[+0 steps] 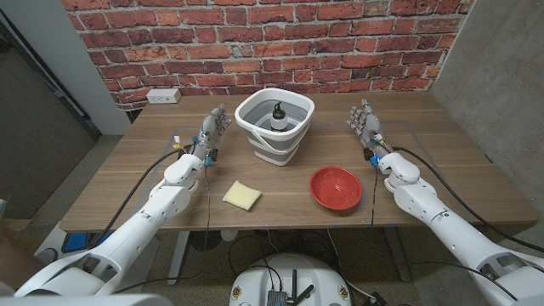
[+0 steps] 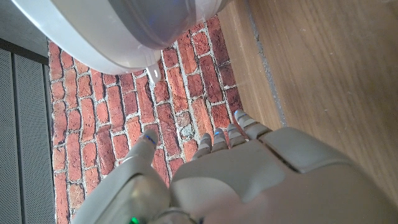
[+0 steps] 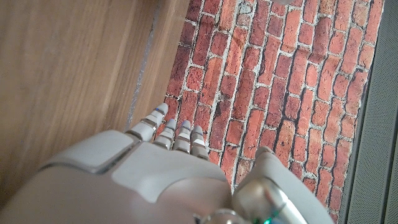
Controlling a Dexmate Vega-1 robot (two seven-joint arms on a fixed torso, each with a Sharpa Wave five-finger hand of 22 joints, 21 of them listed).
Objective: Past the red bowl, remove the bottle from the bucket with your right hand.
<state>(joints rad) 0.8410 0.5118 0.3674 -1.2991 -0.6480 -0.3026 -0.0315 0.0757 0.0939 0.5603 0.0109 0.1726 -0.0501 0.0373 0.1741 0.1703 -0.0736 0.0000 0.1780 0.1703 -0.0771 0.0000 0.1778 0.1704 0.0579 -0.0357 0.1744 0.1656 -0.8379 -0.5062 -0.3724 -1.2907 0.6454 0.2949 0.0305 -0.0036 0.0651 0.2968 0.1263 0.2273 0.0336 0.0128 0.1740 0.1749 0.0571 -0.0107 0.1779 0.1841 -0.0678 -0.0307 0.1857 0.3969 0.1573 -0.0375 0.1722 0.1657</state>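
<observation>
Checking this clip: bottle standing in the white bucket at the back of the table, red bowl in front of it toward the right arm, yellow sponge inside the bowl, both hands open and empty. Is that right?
Not quite. In the head view the yellow sponge lies on the table, left of the red bowl, not inside it. The rest holds: the bottle stands in the white bucket, and the left hand and right hand are open and empty.

The bucket [image 1: 274, 126] hides most of the bottle [image 1: 277, 114] inside it, leaving its white upper part and dark cap showing. The left wrist view cuts off the bucket [image 2: 124, 31], showing only part of its wall.
</observation>
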